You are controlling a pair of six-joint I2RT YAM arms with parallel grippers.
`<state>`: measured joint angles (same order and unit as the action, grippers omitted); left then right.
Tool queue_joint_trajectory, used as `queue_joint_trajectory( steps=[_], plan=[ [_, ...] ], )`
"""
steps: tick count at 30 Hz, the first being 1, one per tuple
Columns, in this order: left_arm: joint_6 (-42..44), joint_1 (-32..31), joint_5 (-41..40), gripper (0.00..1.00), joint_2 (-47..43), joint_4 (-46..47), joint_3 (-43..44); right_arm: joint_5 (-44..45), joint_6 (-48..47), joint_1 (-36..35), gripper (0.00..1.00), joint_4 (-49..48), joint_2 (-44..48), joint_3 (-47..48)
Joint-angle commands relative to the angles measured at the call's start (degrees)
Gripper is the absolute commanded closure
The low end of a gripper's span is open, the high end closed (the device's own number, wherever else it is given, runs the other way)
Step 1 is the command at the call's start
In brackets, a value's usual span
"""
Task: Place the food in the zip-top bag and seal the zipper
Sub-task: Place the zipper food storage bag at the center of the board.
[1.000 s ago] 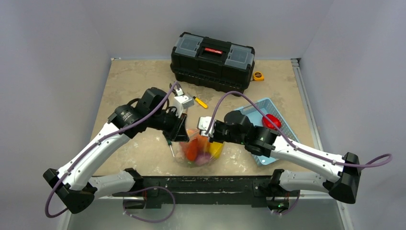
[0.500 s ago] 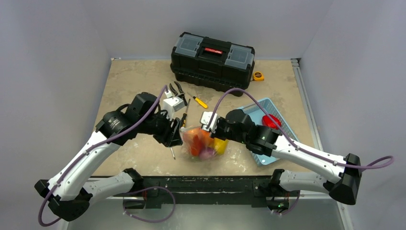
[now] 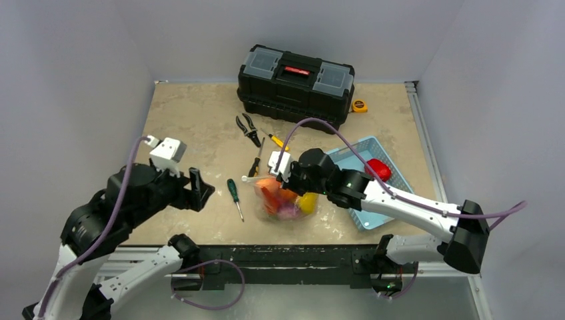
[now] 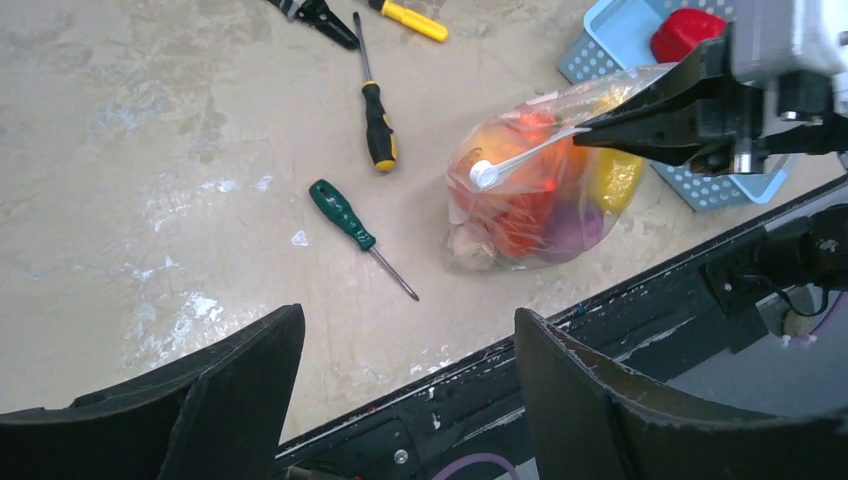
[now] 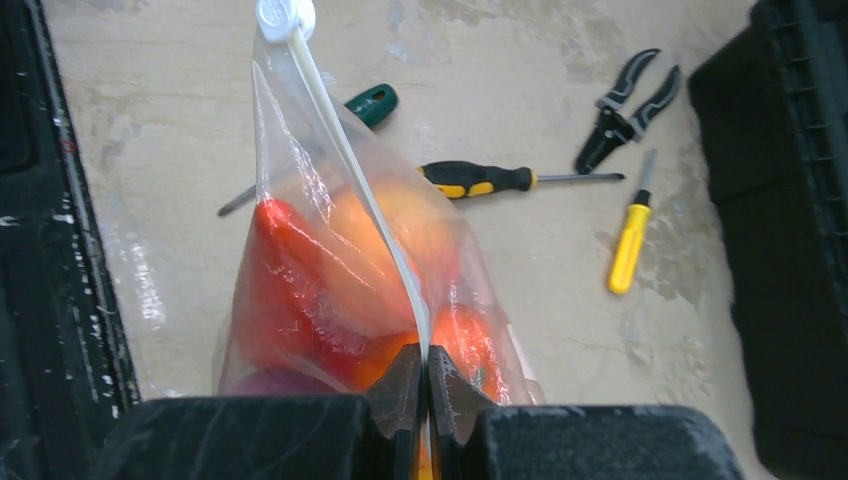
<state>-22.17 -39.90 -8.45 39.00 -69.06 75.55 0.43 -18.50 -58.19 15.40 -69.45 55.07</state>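
"Where was the zip-top bag point(image 3: 285, 200)?"

"It sat slumped on the desk point(image 3: 193, 120) near the front edge, with the food point(image 5: 300, 300) inside it: orange, red, yellow and purple pieces. The right fingers point(image 5: 418, 385) were pinched shut on the zipper point(image 5: 350, 170), holding that edge up. A white slider point(image 5: 285, 15) sat at the strip's other end."

"And the left fingers point(image 3: 200, 189)?"

"Those were spread wide and gripped nothing. They hung well apart from the bag, and a green-handled screwdriver point(image 3: 233, 193) lay between them and it."
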Motion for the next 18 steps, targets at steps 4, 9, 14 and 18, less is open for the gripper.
queue_joint_trajectory(
  steps=[4,9,14,18],
  plan=[
    [-2.2,-0.2,-5.3,0.24,-6.1,1.4,-0.5,-9.1,4.4,-5.4,1.0,-4.3,-3.9,5.3],
    [-2.0,-0.2,-7.6,0.24,-7.0,0.2,-0.4,-9.7,8.0,-10.1,1.0,-3.2,0.1,4.5],
    [-1.9,-0.2,-9.3,0.24,-7.7,1.4,-1.4,-20.3,19.9,-12.9,1.0,-2.4,3.1,8.6],
    [-2.0,-0.2,-9.8,0.24,-8.1,2.3,-1.4,-16.8,24.9,-16.1,1.0,-3.0,5.7,9.4]
  ],
)
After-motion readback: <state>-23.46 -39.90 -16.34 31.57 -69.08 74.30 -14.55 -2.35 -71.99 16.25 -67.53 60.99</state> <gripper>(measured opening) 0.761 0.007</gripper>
